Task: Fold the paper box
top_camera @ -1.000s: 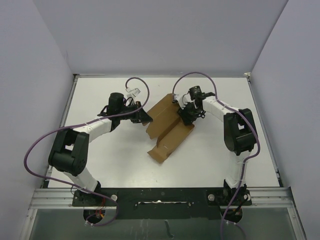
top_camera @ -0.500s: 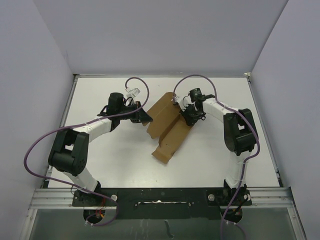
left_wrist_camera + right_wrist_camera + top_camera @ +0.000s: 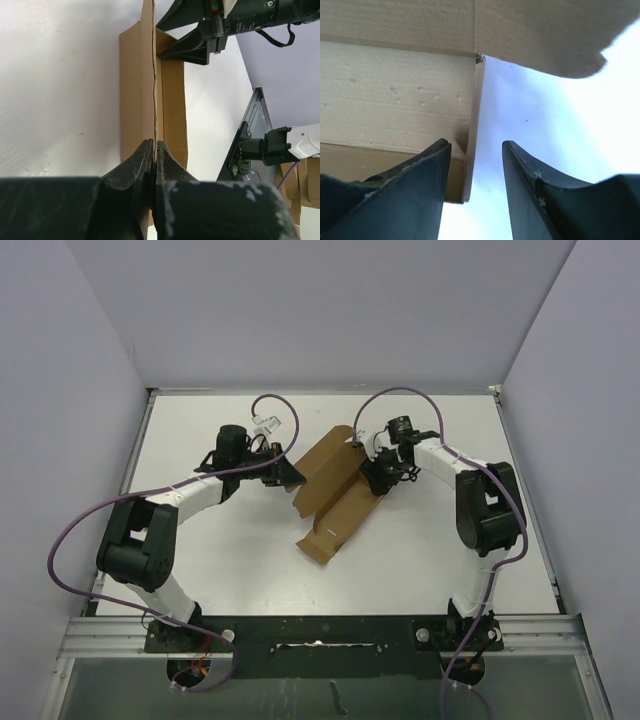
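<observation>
Top external view: the paper box [image 3: 335, 495] lies partly folded near the middle of the worktop [image 3: 200, 540], its length running from 1 o'clock down to 7 o'clock. At its 9 o'clock side the left claw [image 3: 291, 478] is clenched on a thin upright flap edge. At its 3 o'clock side the right claw [image 3: 377, 483] stands released, fingers spread either side of a wall edge.

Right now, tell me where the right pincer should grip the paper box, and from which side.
Take the paper box by the thin free edge of its raised right wall, coming from the right, one finger on each face. That edge stands between the fingers of the open right pincer and looks thin enough to pinch; the left pincer clamps a panel opposite.
</observation>
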